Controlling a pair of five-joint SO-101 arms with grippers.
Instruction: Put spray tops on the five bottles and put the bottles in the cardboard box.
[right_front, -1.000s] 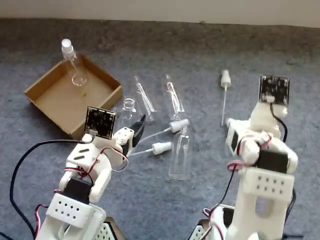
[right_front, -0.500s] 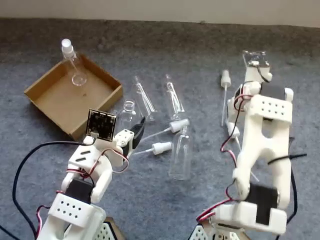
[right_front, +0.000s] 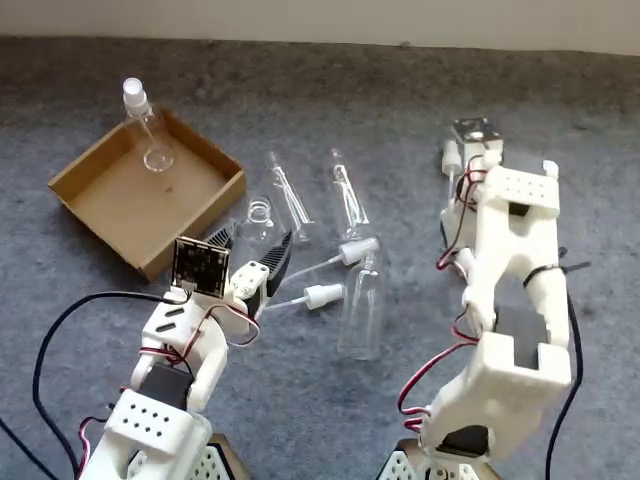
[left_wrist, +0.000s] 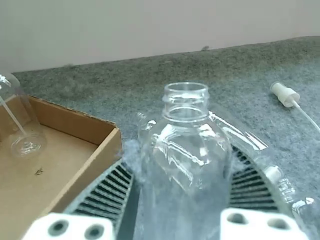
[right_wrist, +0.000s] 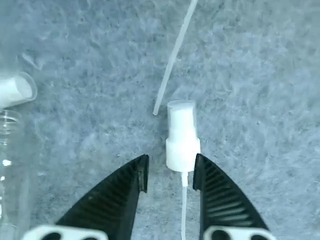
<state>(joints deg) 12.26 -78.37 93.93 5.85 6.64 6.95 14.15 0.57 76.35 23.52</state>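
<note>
Left gripper (left_wrist: 180, 175) clamps an uncapped bottle (left_wrist: 185, 145), base cut off; cardboard box (right_front: 110, 190) at its 10 o'clock, high view. Right gripper (right_wrist: 170, 172), half open and empty, straddles a spray top (right_wrist: 182, 137).

Right tool (right_wrist: 170, 169) partly open over grey carpet (right_wrist: 260, 75); white spray top (right_wrist: 182, 132) just ahead, tube between fingertips.

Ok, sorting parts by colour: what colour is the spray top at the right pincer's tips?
White plastic spray top; clearest in right wrist view.
</note>
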